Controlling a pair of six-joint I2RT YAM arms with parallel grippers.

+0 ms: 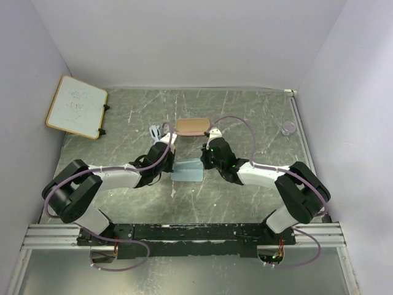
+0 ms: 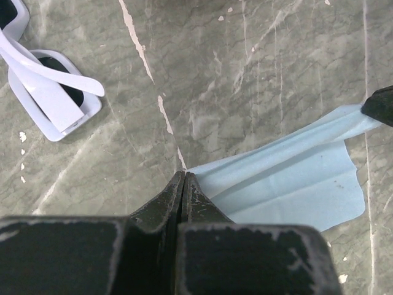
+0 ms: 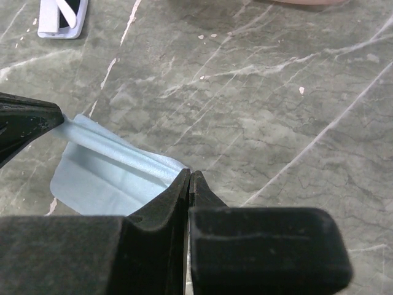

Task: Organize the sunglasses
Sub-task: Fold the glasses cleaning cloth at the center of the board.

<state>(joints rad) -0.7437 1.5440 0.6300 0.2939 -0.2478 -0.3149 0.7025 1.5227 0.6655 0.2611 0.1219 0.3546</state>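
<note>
The sunglasses (image 1: 156, 130), with a thin whitish frame, lie folded on the marble table, left of the pink case (image 1: 192, 126). They also show in the left wrist view (image 2: 52, 101) and at the top left of the right wrist view (image 3: 61, 18). The pale blue cloth (image 1: 187, 170) lies between the two arms. My left gripper (image 2: 183, 175) is shut on the cloth's left corner (image 2: 295, 184). My right gripper (image 3: 189, 175) is shut on its opposite corner (image 3: 104, 178). The edge between them is lifted and taut. Both grippers (image 1: 174, 165) (image 1: 204, 163) are near of the sunglasses and case.
A small whiteboard (image 1: 77, 106) leans at the far left. A small clear round lid or cup (image 1: 288, 128) sits at the far right. White walls enclose the table on three sides.
</note>
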